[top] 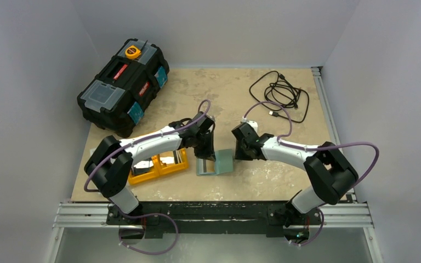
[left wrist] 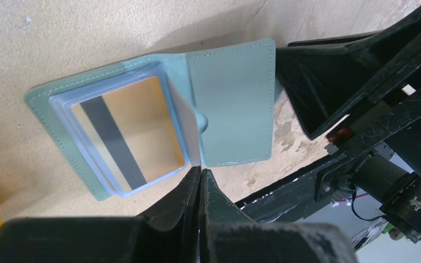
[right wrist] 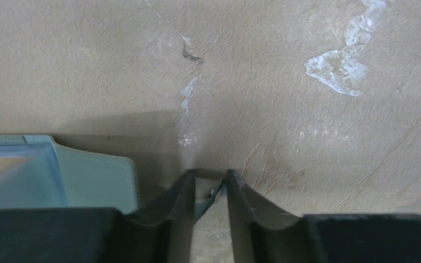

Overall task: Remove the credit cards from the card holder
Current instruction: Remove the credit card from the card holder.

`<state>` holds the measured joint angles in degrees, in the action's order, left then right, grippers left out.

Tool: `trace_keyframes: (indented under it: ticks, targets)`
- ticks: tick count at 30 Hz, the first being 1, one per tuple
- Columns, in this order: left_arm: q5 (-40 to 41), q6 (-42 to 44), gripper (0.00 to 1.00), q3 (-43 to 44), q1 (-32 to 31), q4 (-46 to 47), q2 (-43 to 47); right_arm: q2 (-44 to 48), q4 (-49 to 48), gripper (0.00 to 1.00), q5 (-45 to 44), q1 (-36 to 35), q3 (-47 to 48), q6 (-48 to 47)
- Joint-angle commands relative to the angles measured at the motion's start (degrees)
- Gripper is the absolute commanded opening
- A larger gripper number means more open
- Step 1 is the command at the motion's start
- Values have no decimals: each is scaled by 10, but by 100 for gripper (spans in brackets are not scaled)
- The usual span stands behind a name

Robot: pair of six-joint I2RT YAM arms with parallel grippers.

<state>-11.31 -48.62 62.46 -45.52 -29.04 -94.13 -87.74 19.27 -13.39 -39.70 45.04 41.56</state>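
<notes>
Card holder (left wrist: 159,115) open, credit card (left wrist: 129,134) inside; L pincer (left wrist: 200,183) together, R pincer (right wrist: 208,189) clamped on holder flap.

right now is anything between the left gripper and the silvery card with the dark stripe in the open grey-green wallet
Only the wallet's own clear pale blue sleeve covers the silvery striped card inside the open grey-green wallet. The left gripper is shut at the wallet's near edge, with nothing else visible between them. The right gripper pinches the cover's edge.

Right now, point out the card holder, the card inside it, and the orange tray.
card holder (left wrist: 233,104): left wrist view, on its plain open flap.
card (left wrist: 142,118): left wrist view, on its golden face.
orange tray (top: 142,175): top view, on its near rim.
</notes>
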Motion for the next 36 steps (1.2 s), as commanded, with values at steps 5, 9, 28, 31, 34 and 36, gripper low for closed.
trace_keyframes:
  ticks: [5,9,28,31,34,36]
  targets:
    - [-3,16,0,29,-15,-20,-2,75,31,58,7,2,20,-4]
    - [-18,7,15,49,-24,-6,-27,116,60,62,-6,2,35,-6]
    - [-96,-54,60,98,-35,82,-161,303,17,28,36,2,-63,21]
    - [-98,-62,61,97,-34,87,-169,315,-42,13,85,-1,-110,41]
    - [-100,-70,64,92,-32,92,-169,325,-117,4,126,-4,-172,74]
    - [-101,-72,66,87,-31,96,-164,327,-169,2,146,-5,-202,94]
